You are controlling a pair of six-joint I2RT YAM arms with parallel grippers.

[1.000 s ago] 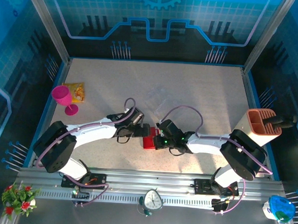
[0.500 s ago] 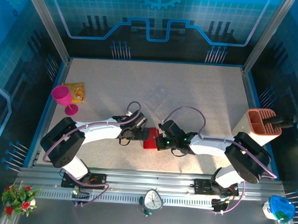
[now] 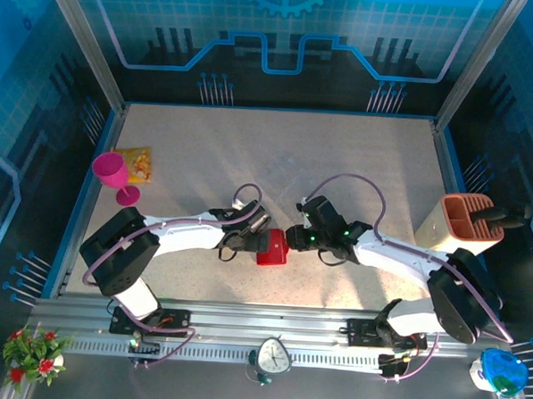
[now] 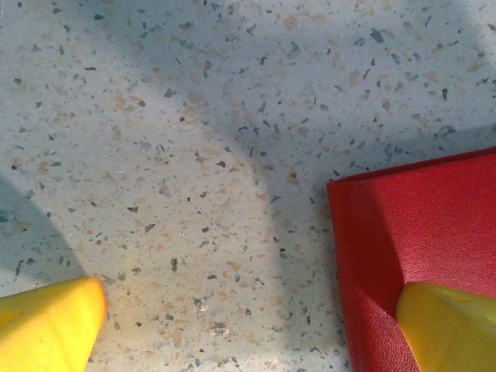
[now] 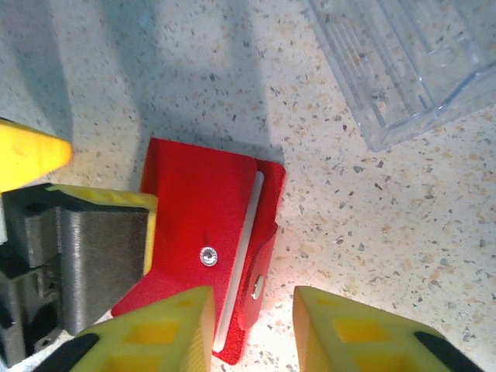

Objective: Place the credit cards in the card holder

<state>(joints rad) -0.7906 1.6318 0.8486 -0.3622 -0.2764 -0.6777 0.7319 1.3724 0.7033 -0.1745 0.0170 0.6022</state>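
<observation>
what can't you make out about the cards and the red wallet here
Inside of the card holder: right wrist view, its folded red cover hides it; the pale strip in the gap could be card or lining.
Card holder's right part: left wrist view, cut off by the frame edge.

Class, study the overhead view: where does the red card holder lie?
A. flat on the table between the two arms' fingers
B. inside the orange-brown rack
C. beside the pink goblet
A: the card holder lies flat on the table, between the left fingers and the right fingers.
</observation>
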